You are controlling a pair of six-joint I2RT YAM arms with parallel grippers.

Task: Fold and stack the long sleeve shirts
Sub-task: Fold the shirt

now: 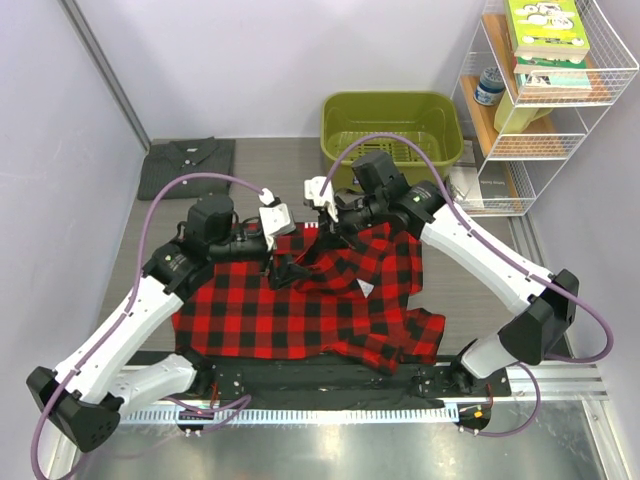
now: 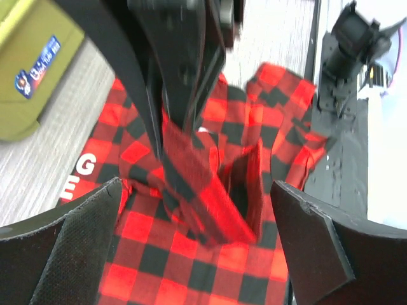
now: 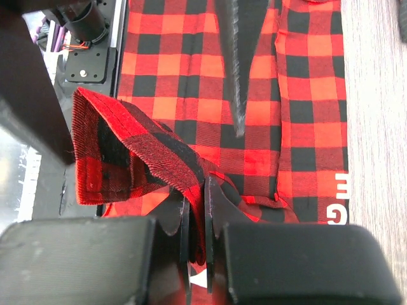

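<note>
Right now the red-and-black plaid shirt (image 1: 290, 310) is lying spread along the near edge of the table (image 1: 290, 160), about midway between its left and right edges, with its right part rumpled and doubled over. The right gripper (image 3: 198, 204) is pinching a folded strip of the plaid cloth and holding it lifted above the shirt's middle. The left gripper (image 2: 197, 248) is hovering just beside it, fingers spread wide and gripping nothing. The other of the 2 shirts, the grey shirt (image 1: 185, 165), is sitting already folded at the far left corner, well apart from both arms.

The plaid shirt's long axis is running left to right, parallel to the near edge. Its neck end seems to be pointing towards the right edge, going by a small white label there, though bunched cloth is hiding the collar.

To do this fold well, the right gripper should be holding the strip up for the left gripper to take, keeping it taut. Meanwhile the left gripper should be closing on the lifted strip. Letting go only once the left gripper has hold should be keeping the strip from falling.
</note>
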